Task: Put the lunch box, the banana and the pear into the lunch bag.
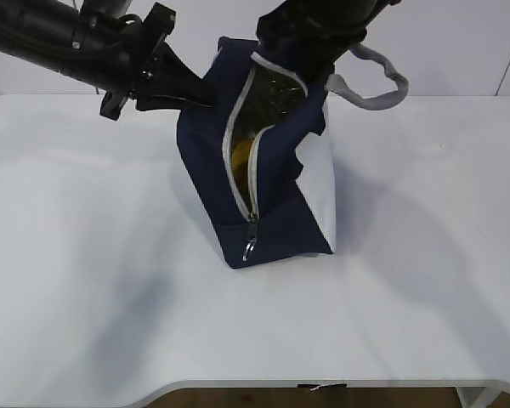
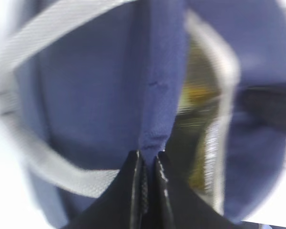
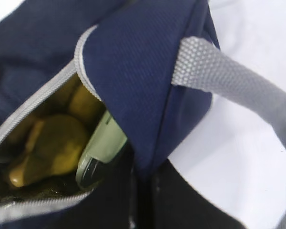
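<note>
The navy lunch bag (image 1: 272,212) stands tilted on the white table, its grey zipper open. My left gripper (image 1: 206,95) is shut on the bag's left fabric edge, pinched between the jaws in the left wrist view (image 2: 149,155). My right gripper (image 1: 316,68) is shut on the bag's top right flap (image 3: 145,169). Inside the bag, the right wrist view shows the yellow pear (image 3: 52,148) and the lunch box's sage-green lid (image 3: 102,143) beside it. Another yellow piece (image 3: 86,102) lies behind; I cannot tell if it is the banana. Yellow also shows through the opening (image 1: 240,153).
A grey strap handle (image 1: 376,85) loops out to the bag's right, another shows in the left wrist view (image 2: 62,176). The zipper pull (image 1: 251,246) hangs at the near end. The white table (image 1: 85,255) spreads all round the bag.
</note>
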`<state>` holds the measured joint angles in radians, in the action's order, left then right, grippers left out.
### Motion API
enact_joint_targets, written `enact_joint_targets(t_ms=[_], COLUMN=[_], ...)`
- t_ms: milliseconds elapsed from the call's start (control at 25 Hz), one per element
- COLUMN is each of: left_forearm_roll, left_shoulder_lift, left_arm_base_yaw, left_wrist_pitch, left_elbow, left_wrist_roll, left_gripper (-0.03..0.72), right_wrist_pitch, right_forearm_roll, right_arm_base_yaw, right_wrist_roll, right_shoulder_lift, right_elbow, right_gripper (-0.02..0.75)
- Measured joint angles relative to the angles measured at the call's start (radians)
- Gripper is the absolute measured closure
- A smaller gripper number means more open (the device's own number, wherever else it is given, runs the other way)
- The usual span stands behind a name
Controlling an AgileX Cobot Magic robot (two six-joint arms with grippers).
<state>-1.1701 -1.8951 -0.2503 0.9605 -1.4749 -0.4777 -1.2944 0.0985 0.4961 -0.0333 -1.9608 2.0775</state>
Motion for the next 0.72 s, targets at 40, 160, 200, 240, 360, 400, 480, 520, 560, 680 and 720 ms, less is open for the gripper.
enact_joint_targets(t_ms=[40, 160, 200, 240, 360, 400, 480, 520, 560, 680, 720], left_forearm_roll=[-0.003, -0.012, -0.012, -0.012, -0.012, -0.01, -0.002, 0.001, 0.005, 0.007, 0.007], left_shoulder_lift=[0.0, 0.0, 0.0, 0.0, 0.0, 0.0, 0.0, 0.0, 0.0, 0.0, 0.0], left_arm_base_yaw=[-0.005, -0.005, -0.005, -0.005, -0.005, -0.006, -0.006, -0.006, -0.006, -0.006, -0.008], left_wrist_pitch=[0.0, -0.012, -0.017, -0.021, -0.03, -0.031, -0.039, -0.043, -0.048, -0.056, -0.059], left_elbow=[0.0, 0.0, 0.0, 0.0, 0.0, 0.0, 0.0, 0.0, 0.0, 0.0, 0.0], left_wrist_roll=[-0.004, -0.011, -0.012, -0.015, -0.017, -0.017, -0.018, -0.02, -0.02, -0.02, -0.02], left_gripper=[0.673, 0.673, 0.673, 0.673, 0.673, 0.673, 0.673, 0.673, 0.673, 0.673, 0.673], right_wrist_pitch=[0.0, 0.005, 0.006, 0.008, 0.008, 0.008, 0.01, 0.015, 0.02, 0.03, 0.032], right_forearm_roll=[0.0, 0.0, 0.001, 0.008, 0.017, 0.017, 0.017, 0.017, 0.017, 0.015, 0.015], right_arm_base_yaw=[0.0, 0.0, 0.0, 0.0, 0.0, 0.0, 0.0, 0.0, 0.0, 0.0, 0.0], right_wrist_roll=[0.0, 0.0, 0.003, 0.009, 0.033, 0.033, 0.033, 0.039, 0.039, 0.04, 0.043], right_shoulder_lift=[-0.008, -0.019, -0.02, -0.02, -0.03, -0.035, -0.045, -0.052, -0.057, -0.074, -0.079], right_elbow=[-0.004, -0.005, -0.005, -0.005, -0.005, -0.005, -0.005, -0.005, -0.005, -0.005, -0.005], right_gripper=[0.731, 0.731, 0.731, 0.731, 0.731, 0.731, 0.731, 0.731, 0.731, 0.73, 0.73])
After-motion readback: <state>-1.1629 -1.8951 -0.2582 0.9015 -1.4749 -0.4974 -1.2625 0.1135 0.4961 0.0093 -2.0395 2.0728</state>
